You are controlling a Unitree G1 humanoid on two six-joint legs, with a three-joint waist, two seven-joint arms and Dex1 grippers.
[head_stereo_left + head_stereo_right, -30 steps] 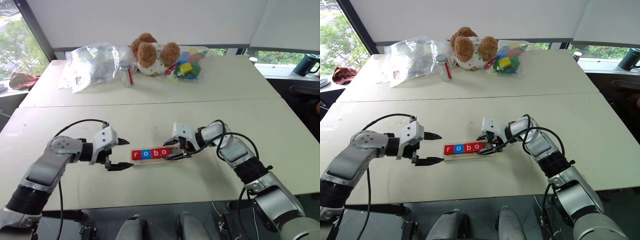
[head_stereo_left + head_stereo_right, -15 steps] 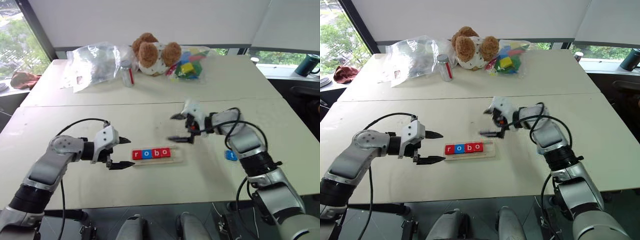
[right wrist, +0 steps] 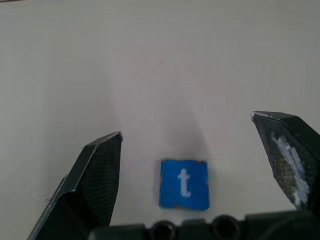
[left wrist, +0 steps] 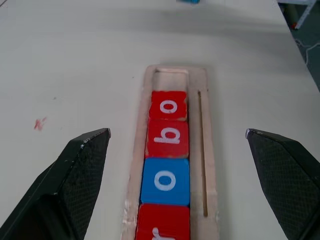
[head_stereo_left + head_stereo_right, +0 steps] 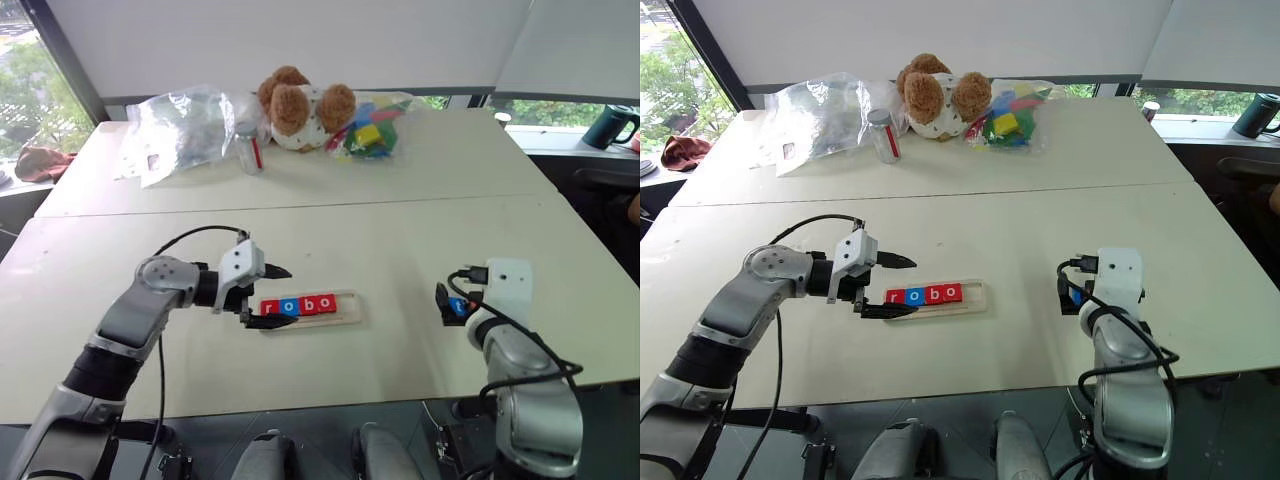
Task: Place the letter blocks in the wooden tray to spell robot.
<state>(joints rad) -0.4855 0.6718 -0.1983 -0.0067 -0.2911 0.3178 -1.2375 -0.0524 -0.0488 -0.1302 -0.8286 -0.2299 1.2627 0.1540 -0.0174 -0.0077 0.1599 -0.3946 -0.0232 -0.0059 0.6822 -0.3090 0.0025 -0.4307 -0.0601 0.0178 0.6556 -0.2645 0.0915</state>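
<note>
The wooden tray (image 5: 351, 306) lies on the near table and holds several letter blocks in a row: red r (image 5: 270, 307), blue o (image 5: 290, 306), red b (image 5: 308, 304) and red o (image 4: 169, 106). Its right end slot is bare. My left gripper (image 5: 292, 295) is open, one finger on each side of the tray's left end. A blue t block (image 3: 184, 184) lies flat on the table to the right of the tray. My right gripper (image 3: 186, 126) hangs open just over it, fingers either side, not touching it.
On the far table stand a teddy bear (image 5: 298, 105), crumpled clear plastic bags (image 5: 185, 125), a small jar (image 5: 250, 150) and a bag of multicoloured toy blocks (image 5: 372, 128). A dark mug (image 5: 612, 125) sits at the far right. A seam (image 5: 400, 205) runs between the two tables.
My right gripper left the tray's right end, swung right and toward the near edge, opened wider, and now sits over the t block. My left gripper moved right to the tray's left end.
</note>
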